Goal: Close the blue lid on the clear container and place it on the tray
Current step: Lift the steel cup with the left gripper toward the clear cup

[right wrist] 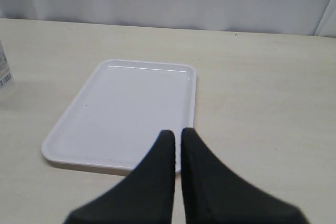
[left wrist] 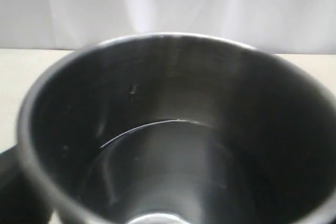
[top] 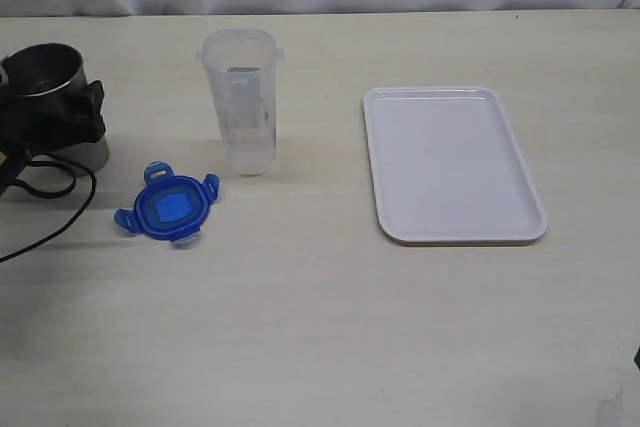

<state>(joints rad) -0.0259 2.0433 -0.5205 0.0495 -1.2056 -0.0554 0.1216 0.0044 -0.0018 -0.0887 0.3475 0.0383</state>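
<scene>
The clear container stands upright and lidless at the table's middle left. The blue lid lies flat on the table in front of it and to its left, flaps spread. The white tray lies bare on the right, and the right wrist view shows the tray too. My left gripper is at the far left, its black jaws round a grey steel cup, which fills the left wrist view as the cup's dark inside. My right gripper is shut on nothing, back from the tray's near edge.
A black cable loops from my left arm beside the cup, left of the lid. A white curtain hangs behind the table's far edge. A sliver of the clear container shows at the edge of the right wrist view.
</scene>
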